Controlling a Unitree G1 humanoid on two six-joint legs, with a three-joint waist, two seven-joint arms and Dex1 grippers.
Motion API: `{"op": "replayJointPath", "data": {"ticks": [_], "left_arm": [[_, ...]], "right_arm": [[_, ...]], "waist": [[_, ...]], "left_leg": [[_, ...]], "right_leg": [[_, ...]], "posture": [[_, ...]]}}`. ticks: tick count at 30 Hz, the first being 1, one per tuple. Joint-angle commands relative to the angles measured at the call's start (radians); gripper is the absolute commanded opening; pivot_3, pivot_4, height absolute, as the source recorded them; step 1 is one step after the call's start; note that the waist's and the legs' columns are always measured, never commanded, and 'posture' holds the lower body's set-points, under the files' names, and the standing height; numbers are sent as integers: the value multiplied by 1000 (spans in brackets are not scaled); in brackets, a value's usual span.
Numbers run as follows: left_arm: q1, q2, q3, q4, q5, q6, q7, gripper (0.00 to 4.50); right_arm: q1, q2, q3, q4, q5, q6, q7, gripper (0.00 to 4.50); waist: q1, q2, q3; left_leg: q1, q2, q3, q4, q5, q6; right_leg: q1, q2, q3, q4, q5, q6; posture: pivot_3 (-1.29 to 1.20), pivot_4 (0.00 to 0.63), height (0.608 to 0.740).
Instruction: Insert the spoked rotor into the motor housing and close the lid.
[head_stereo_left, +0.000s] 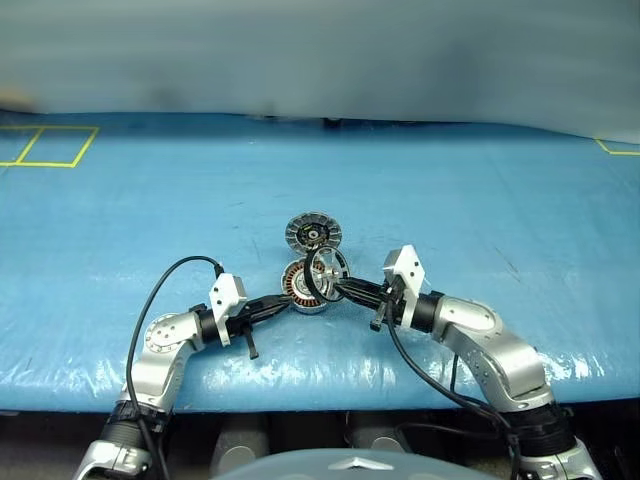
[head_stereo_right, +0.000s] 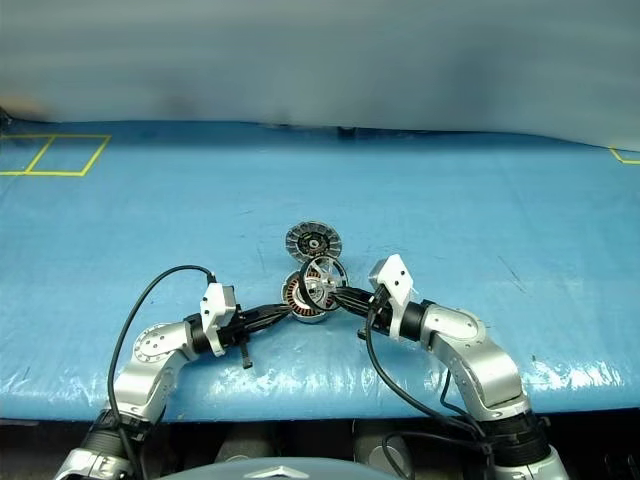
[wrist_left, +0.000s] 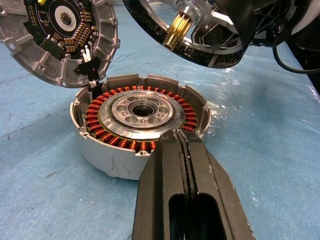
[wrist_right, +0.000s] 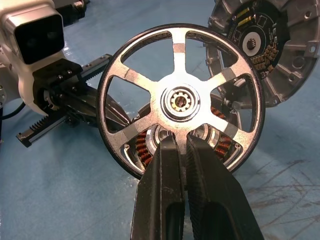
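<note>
A: Spoked rotor (wrist_right: 181, 102) — where's it at rn?

B: In the right gripper (wrist_right: 182, 145), jaws nearly shut, pinching a spoke just below the hub. Held on edge, tilted, hanging just above the motor housing (wrist_left: 140, 127) w/o touching it, as far as I can tell. Brass pinion points down toward the bore, so I'd say it's being lined up for the drop-in.

A: Left gripper (wrist_left: 184, 150)?

B: Fully shut, holding nothing. Tips sit at the housing's near rim, on or just over the copper windings; can't tell if they press. My guess: bracing the case so it doesn't skid on the blue mat (head_stereo_left: 480, 200) during insertion.

A: Lid (wrist_left: 60, 37)?

B: Swung open, joined to the housing at its far edge, inner face w/ circuit board showing. Leaves the top of the housing clear, probably why it's folded back.

A: Count?

B: 1 rotor, 1 housing, 1 lid, 2 grippers. Rotor has 6 spokes. No loose parts I can make out on the mat.

A: Progress?

B: Rotor not yet seated, lid not closed. Needs levelling before lowering, I reckon.
</note>
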Motion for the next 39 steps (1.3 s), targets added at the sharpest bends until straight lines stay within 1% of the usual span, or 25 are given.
{"op": "replayJointPath", "data": {"ticks": [1, 17, 31, 34, 39], "left_arm": [[2, 1, 8, -14, 1, -11, 6, 0], [1, 6, 3, -8, 17, -9, 14, 0], [-7, 3, 3, 9, 32, -25, 18, 0], [-5, 3, 3, 9, 29, -15, 15, 0], [-3, 3, 2, 11, 30, -16, 15, 0]], "right_arm": [[-29, 7, 8, -7, -11, -32, 1, 23], [-65, 44, 56, 33, -55, -55, -4, 23], [-69, 27, 74, 50, -78, -45, 10, 23], [-71, 28, 74, 51, -77, -43, 11, 856], [-77, 41, 69, 63, -108, -75, -17, 2519]], "waist": [[0, 0, 0], [0, 0, 0], [0, 0, 0], [0, 0, 0], [0, 0, 0]], "left_leg": [[0, 0, 0, 0, 0, 0], [0, 0, 0, 0, 0, 0], [0, 0, 0, 0, 0, 0], [0, 0, 0, 0, 0, 0], [0, 0, 0, 0, 0, 0]], "right_leg": [[0, 0, 0, 0, 0, 0], [0, 0, 0, 0, 0, 0], [0, 0, 0, 0, 0, 0], [0, 0, 0, 0, 0, 0], [0, 0, 0, 0, 0, 0]], "posture": [[0, 150, 740], [0, 150, 740], [0, 150, 740], [0, 150, 740], [0, 150, 740]]}}
